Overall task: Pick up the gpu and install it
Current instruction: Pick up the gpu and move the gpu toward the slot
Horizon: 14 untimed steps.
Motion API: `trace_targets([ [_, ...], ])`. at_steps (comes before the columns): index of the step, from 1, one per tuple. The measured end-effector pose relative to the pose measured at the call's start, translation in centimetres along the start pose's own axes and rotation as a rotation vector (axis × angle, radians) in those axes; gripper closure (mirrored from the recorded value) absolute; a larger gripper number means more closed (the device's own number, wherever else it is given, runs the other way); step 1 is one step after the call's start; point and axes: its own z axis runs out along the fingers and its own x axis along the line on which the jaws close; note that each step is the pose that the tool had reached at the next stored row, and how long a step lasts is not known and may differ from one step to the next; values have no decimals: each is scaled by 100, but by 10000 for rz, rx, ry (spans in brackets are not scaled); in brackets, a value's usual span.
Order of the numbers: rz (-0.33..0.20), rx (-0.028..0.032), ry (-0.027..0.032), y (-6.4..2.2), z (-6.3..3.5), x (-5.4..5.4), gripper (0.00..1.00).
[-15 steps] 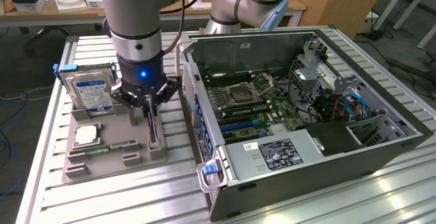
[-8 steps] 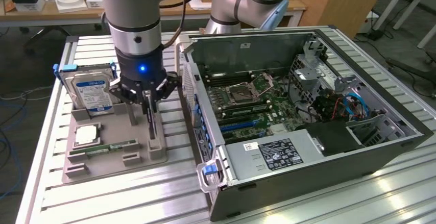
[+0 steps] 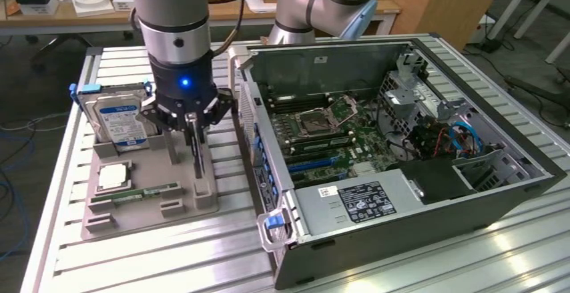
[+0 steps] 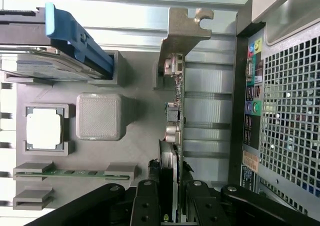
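The gpu (image 3: 197, 156) hangs on edge in my gripper above the grey parts tray (image 3: 147, 216), to the exterior view's left of the open computer case (image 3: 498, 203). In the wrist view the gpu (image 4: 173, 101) is seen edge-on, a thin green board with its silver end bracket (image 4: 182, 31) at the far end. My gripper (image 3: 194, 127) is lowered over the card's top edge. Its black fingers (image 4: 147, 203) press against both faces of the card, so my gripper (image 4: 170, 208) is shut on it. The card's lower edge is clear of the tray.
The tray (image 4: 135, 136) holds a silver hard drive with a blue label (image 3: 120, 119), a CPU (image 3: 114, 175) and a narrow RAM stick (image 3: 147, 191). The case lies open with its motherboard (image 3: 330, 129) exposed. A second arm (image 3: 312, 6) stands behind the case.
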Motion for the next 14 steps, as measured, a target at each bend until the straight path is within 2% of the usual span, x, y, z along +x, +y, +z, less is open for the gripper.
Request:
trace_targets([
  [14,-11,-1,-1,8,-170,1,74],
])
